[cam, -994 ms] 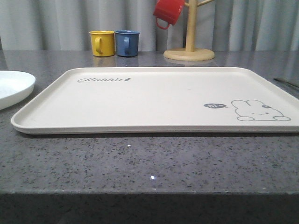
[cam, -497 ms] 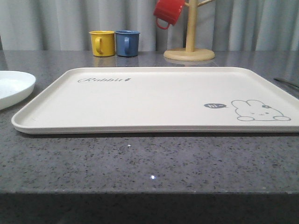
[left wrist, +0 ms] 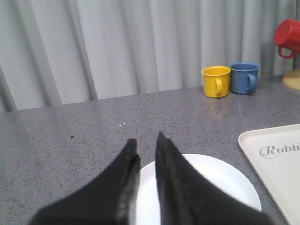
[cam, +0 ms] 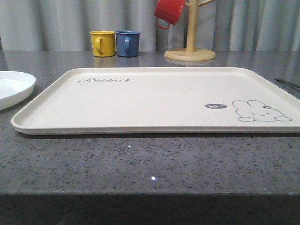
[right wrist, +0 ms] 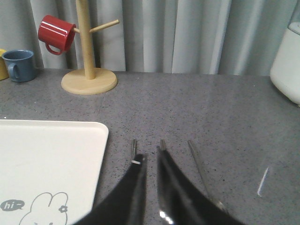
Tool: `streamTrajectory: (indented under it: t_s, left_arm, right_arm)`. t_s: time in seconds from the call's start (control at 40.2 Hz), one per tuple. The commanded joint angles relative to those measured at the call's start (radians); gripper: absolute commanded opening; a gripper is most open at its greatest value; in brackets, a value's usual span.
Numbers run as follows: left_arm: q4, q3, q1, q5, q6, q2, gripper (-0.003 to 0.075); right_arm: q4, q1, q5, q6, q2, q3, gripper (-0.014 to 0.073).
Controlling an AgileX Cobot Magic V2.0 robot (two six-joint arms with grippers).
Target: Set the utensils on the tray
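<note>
The cream tray (cam: 154, 101) with a rabbit drawing lies mid-table with nothing on it. The white plate (cam: 11, 86) rests on the table to its left. My left gripper (left wrist: 146, 139) hovers over the plate's (left wrist: 215, 180) rim, jaws a narrow gap apart and holding nothing. To the right of the tray (right wrist: 47, 154), my right gripper (right wrist: 151, 155) is slightly open above the table. A thin silver utensil (right wrist: 199, 168) lies to the gripper's right. A utensil tip (cam: 287, 83) shows at the table's right edge.
Yellow mug (cam: 102, 43) and blue mug (cam: 127, 43) stand at the back. A wooden mug tree (cam: 190, 49) holds a red mug (cam: 168, 11). A white appliance (right wrist: 287, 65) stands far right. Grey curtains close the back.
</note>
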Motion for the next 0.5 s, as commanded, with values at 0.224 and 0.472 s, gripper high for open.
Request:
streamTrajectory:
  t_s: [0.224, 0.472]
  left_arm:
    - [-0.01, -0.036, 0.002, -0.077, -0.003, 0.014, 0.0687]
    - [-0.024, -0.036, 0.002, -0.077, -0.003, 0.014, 0.0605]
  right_arm:
    - [0.002, -0.006, -0.063, -0.008, 0.015, -0.035, 0.0643]
    - [0.002, -0.006, -0.058, -0.008, 0.015, -0.035, 0.0642]
